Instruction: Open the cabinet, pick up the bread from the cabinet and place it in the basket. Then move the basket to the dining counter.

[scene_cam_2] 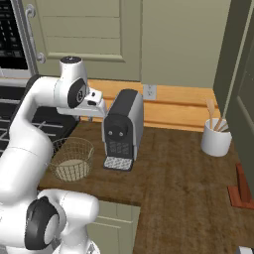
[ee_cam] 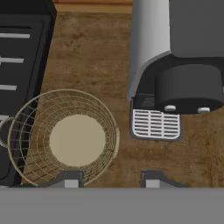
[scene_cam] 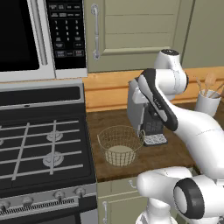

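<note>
Tool (ee_cam: 109,180) part-open, pointing down

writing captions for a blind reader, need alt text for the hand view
Round tan wire-mesh basket sits empty on a brown wooden counter, beside a grey and black coffee machine. Two dark gripper fingertips stand apart at the bottom.

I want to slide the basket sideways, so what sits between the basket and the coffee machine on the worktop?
Nothing: in the hand view, bare brown wood separates the basket from the coffee machine.

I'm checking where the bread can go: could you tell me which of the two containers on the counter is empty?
The wire-mesh basket beside the stove is empty, its pale base bare. The white crock, right of the coffee machine, holds wooden utensils.
</note>
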